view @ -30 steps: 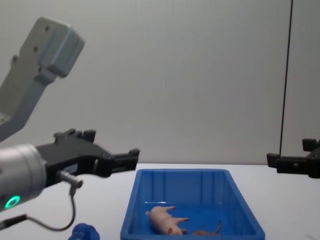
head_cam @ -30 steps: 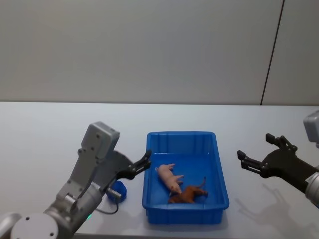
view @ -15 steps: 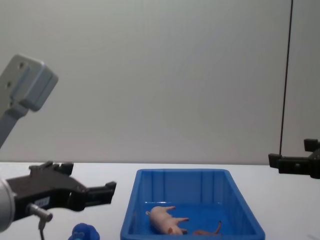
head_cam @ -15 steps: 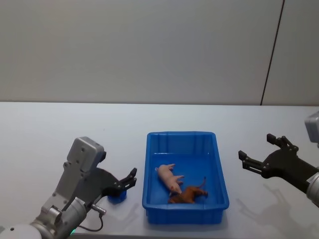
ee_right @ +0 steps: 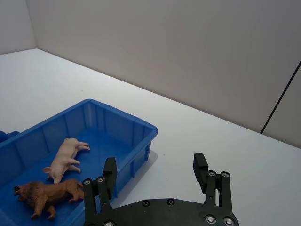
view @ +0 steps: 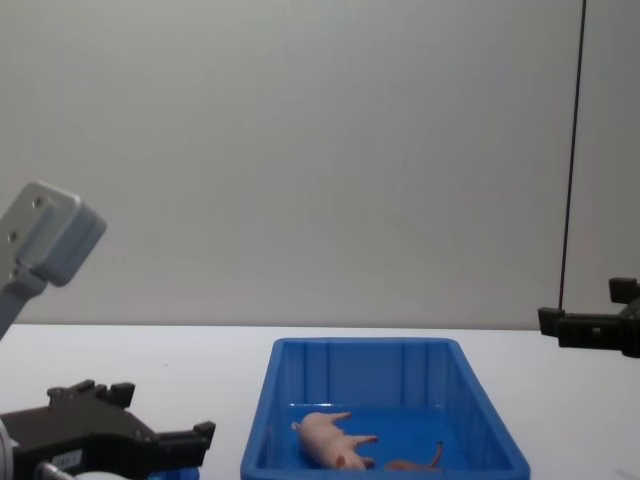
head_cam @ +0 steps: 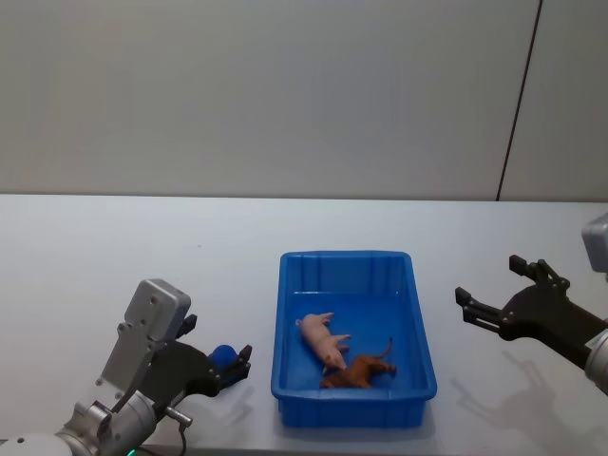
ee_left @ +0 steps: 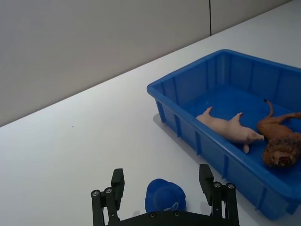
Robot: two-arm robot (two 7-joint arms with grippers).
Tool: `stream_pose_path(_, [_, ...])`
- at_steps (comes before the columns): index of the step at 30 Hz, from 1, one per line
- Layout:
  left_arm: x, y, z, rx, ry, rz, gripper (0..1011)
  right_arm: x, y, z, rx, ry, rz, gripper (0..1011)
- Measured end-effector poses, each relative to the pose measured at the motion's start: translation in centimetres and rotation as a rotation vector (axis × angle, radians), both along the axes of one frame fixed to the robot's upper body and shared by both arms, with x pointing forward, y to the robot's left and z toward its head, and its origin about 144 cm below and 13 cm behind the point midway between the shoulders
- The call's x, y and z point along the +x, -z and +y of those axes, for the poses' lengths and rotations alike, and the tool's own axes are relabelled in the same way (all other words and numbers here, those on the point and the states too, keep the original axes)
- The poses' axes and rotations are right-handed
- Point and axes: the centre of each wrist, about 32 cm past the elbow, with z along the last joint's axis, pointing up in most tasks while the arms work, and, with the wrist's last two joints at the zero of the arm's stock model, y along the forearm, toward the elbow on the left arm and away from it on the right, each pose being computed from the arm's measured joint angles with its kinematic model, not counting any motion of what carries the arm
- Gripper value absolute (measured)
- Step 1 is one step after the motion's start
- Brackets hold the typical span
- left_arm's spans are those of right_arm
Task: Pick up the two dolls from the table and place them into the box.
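In the head view, the left end effector [head_cam: 236, 368] is seen at the lower left of the frame, low over the white worktop [head_cam: 95, 256], its fingers spread with the blue figure [head_cam: 223, 357] between them; whether the fingers touch it cannot be told. The right end effector [head_cam: 492, 299] is held at the right edge, spread wide and holding nothing, well apart from the box [head_cam: 353, 338]. The box stands at lower centre, its long axis running from near to far. Inside it, the pig [head_cam: 323, 340] lies on its side, its body set diagonally with the snout toward the lower right. The lion [head_cam: 359, 370] lies just below it, stretched across the frame, tail toward the right.

In the left wrist view, the left end effector is seen along the bottom edge, its two fingers [ee_left: 116, 181] wide apart on either side of the blue figure [ee_left: 164, 197], which sits on the worktop beside the box wall [ee_left: 188, 110].

In the right wrist view, the right end effector [ee_right: 156, 172] is seen spread and empty above bare worktop, to the right of the box.

In the chest view, the left end effector [view: 190, 440] is seen at the lower left corner and the right end effector [view: 565, 326] at the right edge, with the pig [view: 330, 440] lying in the box between them.
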Motion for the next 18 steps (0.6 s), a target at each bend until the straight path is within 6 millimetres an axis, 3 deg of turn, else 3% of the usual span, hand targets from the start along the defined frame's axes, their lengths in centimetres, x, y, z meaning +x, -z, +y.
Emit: stream_pose_path(18, [2.0, 1.8, 1.2, -0.001, 0.051, 0.07, 1002, 0.0, 0.0, 0.0, -0.001, 0.0, 0.0, 1000])
